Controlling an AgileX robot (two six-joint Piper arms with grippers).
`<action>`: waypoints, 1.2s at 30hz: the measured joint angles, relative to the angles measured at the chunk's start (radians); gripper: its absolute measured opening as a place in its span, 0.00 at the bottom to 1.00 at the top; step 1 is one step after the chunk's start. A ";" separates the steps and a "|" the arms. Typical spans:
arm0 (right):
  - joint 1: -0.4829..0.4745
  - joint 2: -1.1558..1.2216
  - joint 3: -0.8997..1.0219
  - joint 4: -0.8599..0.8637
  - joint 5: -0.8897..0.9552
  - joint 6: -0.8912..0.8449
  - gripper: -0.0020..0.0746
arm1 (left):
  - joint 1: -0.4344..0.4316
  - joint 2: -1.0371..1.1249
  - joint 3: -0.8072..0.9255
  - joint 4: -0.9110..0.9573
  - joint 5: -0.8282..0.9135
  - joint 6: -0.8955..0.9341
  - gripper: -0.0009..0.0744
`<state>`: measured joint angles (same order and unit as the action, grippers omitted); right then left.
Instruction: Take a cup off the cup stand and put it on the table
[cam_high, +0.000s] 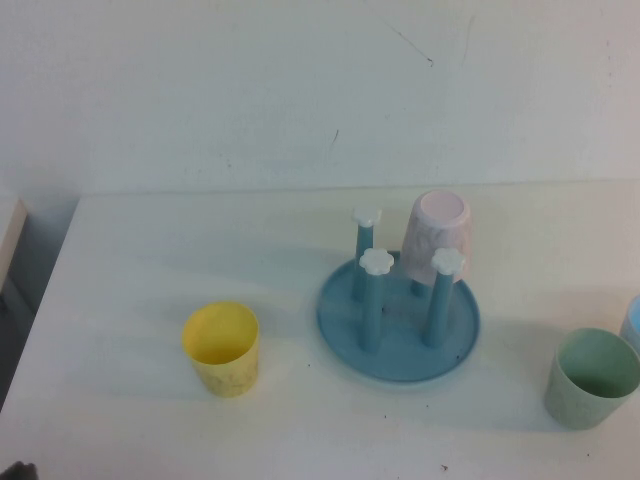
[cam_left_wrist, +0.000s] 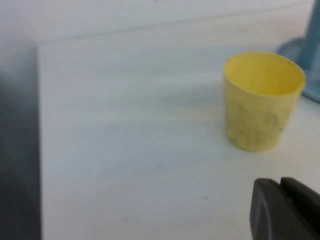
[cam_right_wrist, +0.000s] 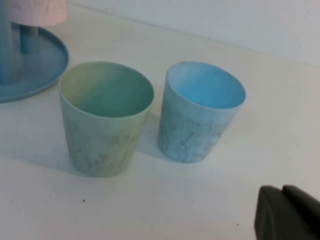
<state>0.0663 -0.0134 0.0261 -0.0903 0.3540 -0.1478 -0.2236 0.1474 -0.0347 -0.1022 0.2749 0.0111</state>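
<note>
The cup (cam_high: 222, 349) stands upright on the bench (cam_high: 130, 260), ahead of the left claw (cam_left_wrist: 287, 210) and left of the cup stand (cam_high: 398, 315). An upturned cup (cam_high: 436, 237) sits on a rear peg. Ahead of the right claw (cam_right_wrist: 290, 215), two cups (cam_right_wrist: 106, 125) (cam_right_wrist: 202, 117) stand side by side, right of the stand.

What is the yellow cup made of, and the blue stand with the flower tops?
The yellow cup looks like matte plastic: thin wall, faint dark speckles, no shine. The cup stand seems smooth moulded plastic, blue with white flower caps. Left gripper sits near the yellow cup, right gripper near the green cup.
</note>
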 joint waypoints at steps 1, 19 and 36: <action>0.000 0.000 0.000 0.000 0.000 0.000 0.02 | 0.034 -0.026 0.013 0.002 -0.005 -0.003 0.01; 0.000 0.000 0.000 0.002 0.000 0.000 0.02 | 0.346 -0.156 0.062 -0.061 0.036 0.029 0.01; 0.000 0.000 0.000 0.002 0.000 0.000 0.02 | 0.224 -0.156 0.062 -0.064 0.038 0.117 0.01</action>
<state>0.0663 -0.0134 0.0261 -0.0887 0.3540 -0.1478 0.0003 -0.0089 0.0275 -0.1664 0.3133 0.1278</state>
